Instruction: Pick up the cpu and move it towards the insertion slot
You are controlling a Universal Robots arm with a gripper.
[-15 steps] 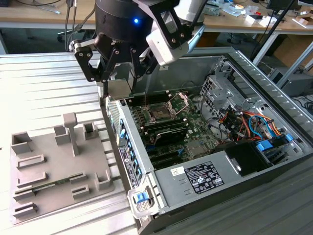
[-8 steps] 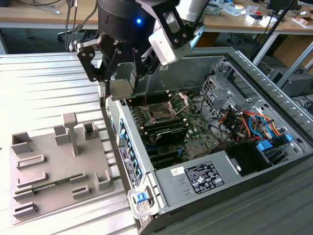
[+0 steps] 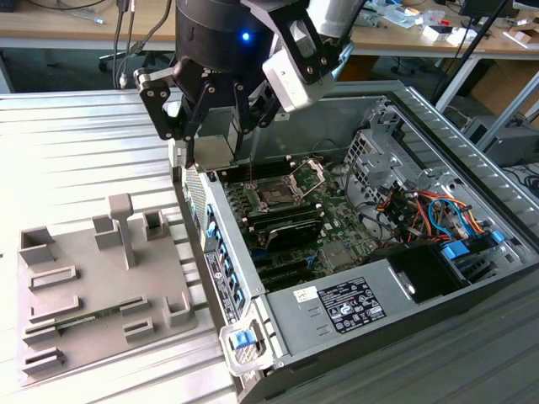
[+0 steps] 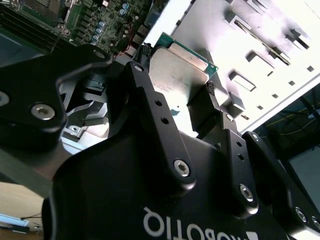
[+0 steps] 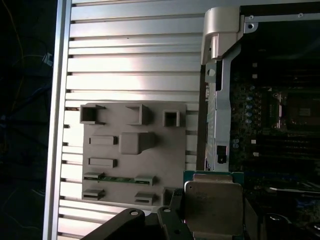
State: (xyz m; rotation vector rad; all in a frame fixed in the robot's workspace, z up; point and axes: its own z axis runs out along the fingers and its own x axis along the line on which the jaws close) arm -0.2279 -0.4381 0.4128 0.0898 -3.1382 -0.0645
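— Black gripper (image 4: 177, 75) links crowd the second wrist view, and between the 2 fingertips (image 4: 209, 90) sits the cpu (image 4: 182, 57), its pale metal top facing the camera and a green edge showing along 1 side.

— Are the jaws closed on it?

— Yes, they are clamped on 2 opposite edges of the chip, 1 pad on each side. It hangs in the air, off both tray and board.

— Where is that, seen from outside?

— In the exterior view the gripper (image 3: 210, 141) holds the cpu (image 3: 212, 155) flat above the side wall of the open computer case (image 3: 221, 252) (right at the corner nearest the arm). The grey tray (image 3: 93, 290) lies on the ribbed metal table (image 3: 76, 151), toward the exterior view's left and apart from the chip.

— And the insertion slot?

— The insertion slot (image 3: 276, 195) sits in the green board (image 3: 354, 240) inside the case, toward the exterior view's right of the cpu, near it but not beneath it. Its silver frame (image 3: 310, 172) stands tilted up beside the dark square.

— Does the first wrist view agree?

— It does. The cpu (image 5: 212, 200) overlaps the case's edge, between the grey tray (image 5: 172, 150) and the board, with the insertion slot (image 5: 295, 112) well apart from it. A green strip (image 5: 120, 178) lies in 1 of the tray's holders.
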